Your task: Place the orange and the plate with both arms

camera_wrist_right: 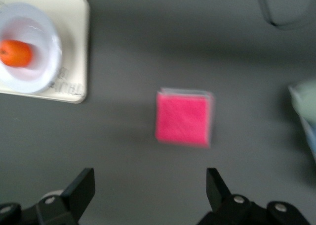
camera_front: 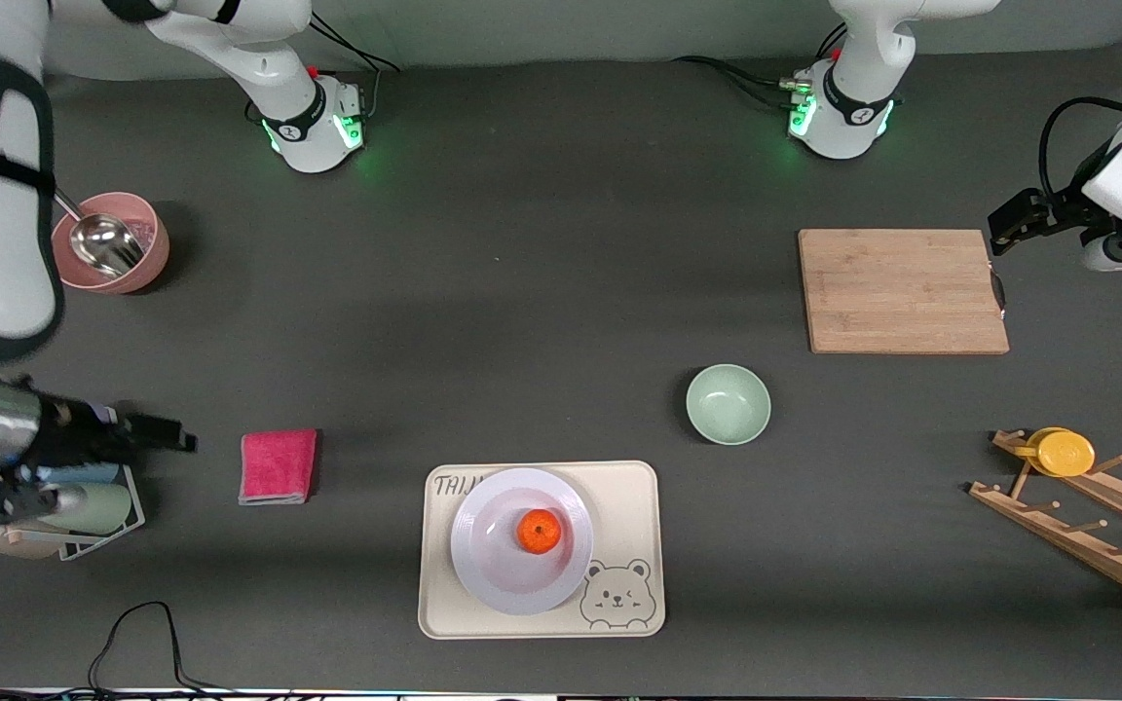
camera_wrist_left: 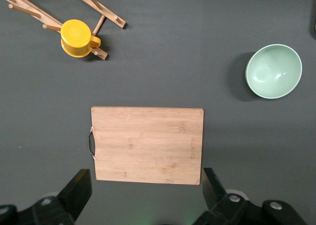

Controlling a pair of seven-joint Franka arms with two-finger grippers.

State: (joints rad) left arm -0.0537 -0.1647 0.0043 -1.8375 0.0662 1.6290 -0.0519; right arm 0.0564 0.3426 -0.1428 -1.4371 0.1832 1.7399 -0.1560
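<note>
Orange (camera_front: 540, 531) on plate (camera_front: 520, 576), well apart from both spread, empty end effectors.

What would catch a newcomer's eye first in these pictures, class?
The bright orange stands out, sitting in the pale plate on the cream tray near the front camera. Next, the pink cloth lies beside the tray toward the right arm's end. Both tools are open: the right tool above the cloth, the left tool above the wooden cutting board.

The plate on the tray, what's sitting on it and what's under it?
The orange lies on the plate. The plate rests on the cream tray, covering part of the tray's lettering.
</note>
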